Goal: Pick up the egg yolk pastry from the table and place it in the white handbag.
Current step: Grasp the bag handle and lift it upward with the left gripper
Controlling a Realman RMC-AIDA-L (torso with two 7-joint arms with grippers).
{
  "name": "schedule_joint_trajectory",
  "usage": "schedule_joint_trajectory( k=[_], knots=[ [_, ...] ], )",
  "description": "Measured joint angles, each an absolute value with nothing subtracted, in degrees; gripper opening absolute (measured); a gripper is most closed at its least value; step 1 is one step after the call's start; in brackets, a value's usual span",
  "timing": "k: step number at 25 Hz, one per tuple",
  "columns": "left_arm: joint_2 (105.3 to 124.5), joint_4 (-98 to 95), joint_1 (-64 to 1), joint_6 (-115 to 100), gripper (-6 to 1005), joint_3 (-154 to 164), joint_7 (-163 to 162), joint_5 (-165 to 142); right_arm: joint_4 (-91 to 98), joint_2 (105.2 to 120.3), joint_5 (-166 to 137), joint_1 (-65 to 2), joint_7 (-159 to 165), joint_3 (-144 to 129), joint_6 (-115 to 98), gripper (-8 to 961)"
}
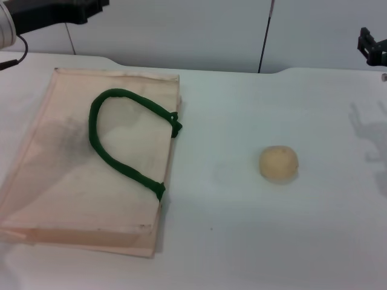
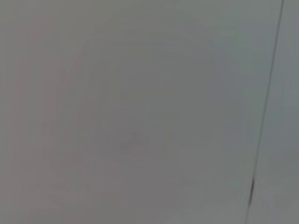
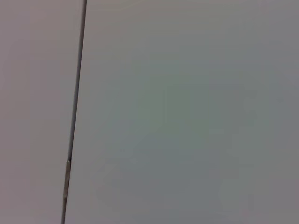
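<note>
Right gripper point(image 1: 370, 49): one, raised at the far right edge of my head view, well apart from everything on the table; only a dark fragment shows, so I cannot tell how its fingers stand.

Left gripper point(image 1: 54, 13): one, a dark mass at the far left top corner, above the table's back edge; I cannot tell its state either.

Both wrist views give me only a plain grey surface with one thin dark line.

Egg yolk pastry point(image 1: 279, 163): one, a round pale-yellow ball, lying bare on the white table point(image 1: 242, 241), right of centre, held by nothing.

White handbag point(image 1: 72, 181): one, lying flat at the left, well apart from the pastry. One green loop handle point(image 1: 115, 130) shows, lying on its upper face. I cannot see inside the bag.
</note>
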State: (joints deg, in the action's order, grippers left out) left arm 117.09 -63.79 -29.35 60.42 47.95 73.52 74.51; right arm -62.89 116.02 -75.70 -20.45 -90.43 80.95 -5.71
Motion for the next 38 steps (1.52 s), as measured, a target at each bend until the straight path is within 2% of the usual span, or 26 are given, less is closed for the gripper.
schedule_joint_trajectory(
  k=[13,25,30,38],
  knots=[
    [117.15,-62.4,-25.1,47.7,341,59.1,82.5,90.2,-61.9,115.93,-75.0,-21.1,-90.4,81.5,-3.4,607],
    [116.80,-61.1,-25.3,47.7,345,60.0,82.4,90.9,-61.6,115.89,-75.0,-21.3,-90.4,81.5,-3.4,606],
    [116.59,-63.9,-25.4,51.9,346,60.0,71.4,82.6,-61.0,115.90,-75.0,-21.4,-90.4,81.4,-3.4,606],
    [116.50,-80.9,-26.5,70.9,348,52.5,44.4,57.9,-60.8,115.93,-74.9,-21.5,-90.4,81.6,-2.9,606]
  ],
)
